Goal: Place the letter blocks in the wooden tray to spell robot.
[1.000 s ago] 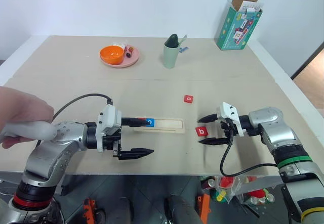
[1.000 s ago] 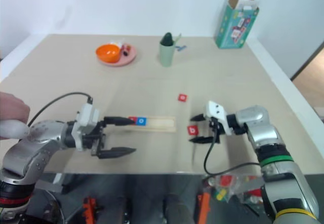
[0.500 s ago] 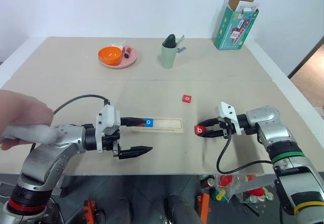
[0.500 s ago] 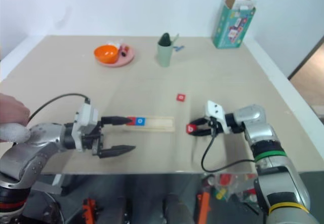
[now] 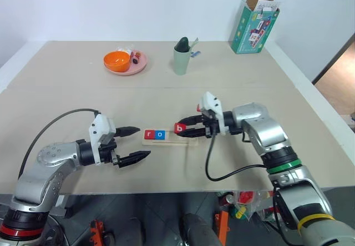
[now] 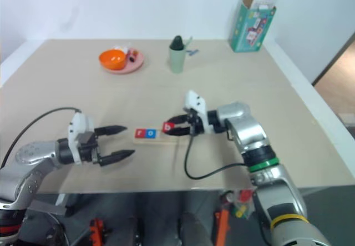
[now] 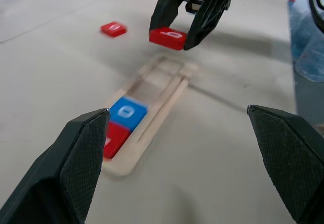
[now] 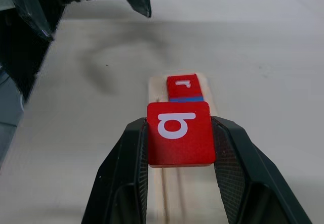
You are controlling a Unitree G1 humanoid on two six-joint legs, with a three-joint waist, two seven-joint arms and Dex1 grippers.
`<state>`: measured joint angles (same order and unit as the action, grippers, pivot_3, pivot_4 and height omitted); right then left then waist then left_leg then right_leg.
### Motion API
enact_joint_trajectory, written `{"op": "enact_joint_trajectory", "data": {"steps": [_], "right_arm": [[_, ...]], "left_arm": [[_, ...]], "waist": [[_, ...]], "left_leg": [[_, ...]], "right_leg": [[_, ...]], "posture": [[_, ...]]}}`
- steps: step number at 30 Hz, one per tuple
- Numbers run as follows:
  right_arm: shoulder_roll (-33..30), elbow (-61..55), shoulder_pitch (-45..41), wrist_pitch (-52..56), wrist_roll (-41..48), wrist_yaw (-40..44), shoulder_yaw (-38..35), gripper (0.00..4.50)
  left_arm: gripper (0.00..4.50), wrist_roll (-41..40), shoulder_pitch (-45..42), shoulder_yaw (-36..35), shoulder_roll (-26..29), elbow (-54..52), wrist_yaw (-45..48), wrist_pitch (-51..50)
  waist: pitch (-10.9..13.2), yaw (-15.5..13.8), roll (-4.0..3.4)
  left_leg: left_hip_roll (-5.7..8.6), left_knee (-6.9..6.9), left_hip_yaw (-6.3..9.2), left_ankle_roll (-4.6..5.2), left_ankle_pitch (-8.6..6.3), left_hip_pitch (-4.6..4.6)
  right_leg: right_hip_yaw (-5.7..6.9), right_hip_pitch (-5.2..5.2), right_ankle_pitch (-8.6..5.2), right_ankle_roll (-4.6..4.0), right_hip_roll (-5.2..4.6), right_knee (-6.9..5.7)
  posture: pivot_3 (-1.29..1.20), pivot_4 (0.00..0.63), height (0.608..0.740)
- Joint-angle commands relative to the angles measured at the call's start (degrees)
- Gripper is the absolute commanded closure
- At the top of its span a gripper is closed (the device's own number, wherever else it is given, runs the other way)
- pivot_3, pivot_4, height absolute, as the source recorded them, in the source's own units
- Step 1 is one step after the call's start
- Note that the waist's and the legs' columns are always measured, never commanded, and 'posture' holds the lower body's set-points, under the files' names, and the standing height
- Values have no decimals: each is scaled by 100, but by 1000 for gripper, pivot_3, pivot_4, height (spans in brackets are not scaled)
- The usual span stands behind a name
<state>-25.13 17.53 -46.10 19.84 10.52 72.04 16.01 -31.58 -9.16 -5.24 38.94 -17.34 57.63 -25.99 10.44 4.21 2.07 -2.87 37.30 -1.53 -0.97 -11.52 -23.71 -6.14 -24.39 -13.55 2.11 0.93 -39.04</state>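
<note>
Your right gripper clamped red b block above wooden tray — r, o already seated. Your left gripper gaped wide, empty.

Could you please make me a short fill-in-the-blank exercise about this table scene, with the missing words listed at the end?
1. The right claw holds a red block with the letter ____.
2. In the wooden tray, the red r block lies beside a ____ o block.
3. The left claw is ____ and holds nothing.
4. The orange bowl stands on a ____ plate.

Missing words: b; blue; open; pink
</note>
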Motion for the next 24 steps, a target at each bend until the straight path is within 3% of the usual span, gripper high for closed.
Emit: {"op": "enact_joint_trajectory", "data": {"steps": [1, 13, 24], "right_arm": [[78, 529, -276, -377, -373, -115, 165, 3294], [470, 1437, -549, -798, -722, -208, 229, 3294], [640, 1575, -596, -992, -794, -157, 276, 3294]], "left_arm": [[0, -8, 6, -190, 76, -15, 19, 173], [0, 30, 213, -131, 56, -153, -113, 270], [0, 82, 221, -56, 52, -196, -136, 277]], "waist": [[0, 0, 0], [0, 28, 0], [0, 28, 0]], "left_leg": [[3, 0, 0, -1, -1, -4], [7, -17, 3, -6, -6, -16], [4, -24, 2, -7, -6, -16]], "right_leg": [[0, -2, -2, 3, -4, 1], [5, -24, 4, 33, -7, 1], [4, -28, 5, 30, -5, 2]], "posture": [[0, 150, 740], [0, 150, 740], [0, 150, 740]]}}
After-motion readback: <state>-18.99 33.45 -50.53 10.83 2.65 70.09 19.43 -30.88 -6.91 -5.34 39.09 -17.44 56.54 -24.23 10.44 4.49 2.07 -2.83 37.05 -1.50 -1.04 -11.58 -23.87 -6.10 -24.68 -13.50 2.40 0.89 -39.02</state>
